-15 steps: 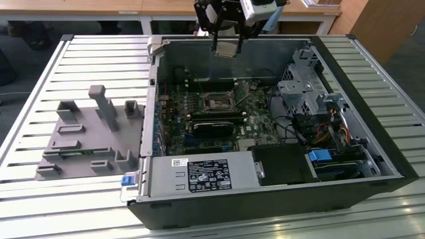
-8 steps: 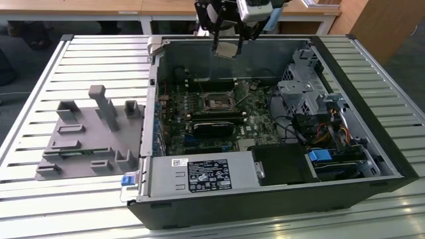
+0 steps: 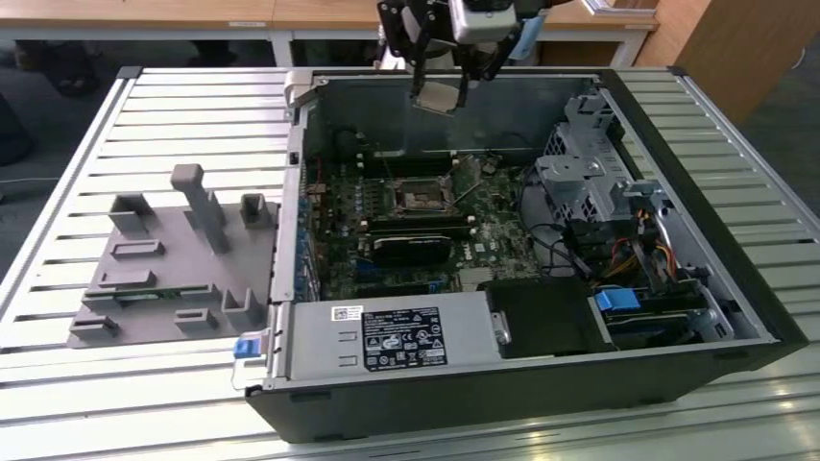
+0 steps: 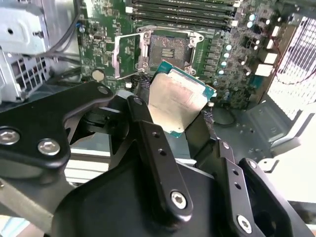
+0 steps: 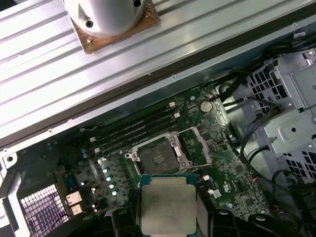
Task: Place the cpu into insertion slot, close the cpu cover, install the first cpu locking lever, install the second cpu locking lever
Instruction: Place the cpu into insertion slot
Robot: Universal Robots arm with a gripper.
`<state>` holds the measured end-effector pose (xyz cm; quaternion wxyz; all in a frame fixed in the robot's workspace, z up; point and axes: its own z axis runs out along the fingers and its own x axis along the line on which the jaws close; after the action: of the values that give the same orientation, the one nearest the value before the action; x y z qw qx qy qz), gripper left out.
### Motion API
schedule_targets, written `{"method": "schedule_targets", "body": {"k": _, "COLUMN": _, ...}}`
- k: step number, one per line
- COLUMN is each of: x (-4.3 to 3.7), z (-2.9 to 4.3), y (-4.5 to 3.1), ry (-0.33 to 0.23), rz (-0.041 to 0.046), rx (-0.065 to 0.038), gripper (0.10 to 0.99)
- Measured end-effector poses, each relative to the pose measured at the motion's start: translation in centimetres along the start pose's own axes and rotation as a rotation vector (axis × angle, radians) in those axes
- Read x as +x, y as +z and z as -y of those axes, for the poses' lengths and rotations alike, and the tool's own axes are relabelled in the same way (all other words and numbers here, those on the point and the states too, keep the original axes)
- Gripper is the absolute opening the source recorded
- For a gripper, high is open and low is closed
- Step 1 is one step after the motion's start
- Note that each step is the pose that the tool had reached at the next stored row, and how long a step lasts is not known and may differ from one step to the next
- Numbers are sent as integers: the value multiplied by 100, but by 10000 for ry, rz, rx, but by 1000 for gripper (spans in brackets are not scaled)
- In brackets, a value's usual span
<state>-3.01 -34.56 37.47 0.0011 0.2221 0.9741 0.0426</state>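
Silver-tan cpu (image 4: 177, 101) — green circuit board (image 5: 223, 167)

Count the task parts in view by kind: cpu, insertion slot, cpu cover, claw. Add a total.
cpu: 1, held above the board
insertion slot: 1, empty
cpu cover: 1, swung open beside the slot
claw: 1, shut on the cpu
Total: 4

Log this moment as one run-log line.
gripper shut on cpu | held above motherboard | insertion slot empty | cpu cover open | cpu not yet seated
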Motion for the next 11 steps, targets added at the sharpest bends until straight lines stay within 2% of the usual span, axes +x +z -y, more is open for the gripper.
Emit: {"method": "schedule_targets", "body": {"k": 11, "x": 0, "z": 1, "y": 15, "ry": 1695, "rz": 208, "rx": 48, "gripper": 537}}
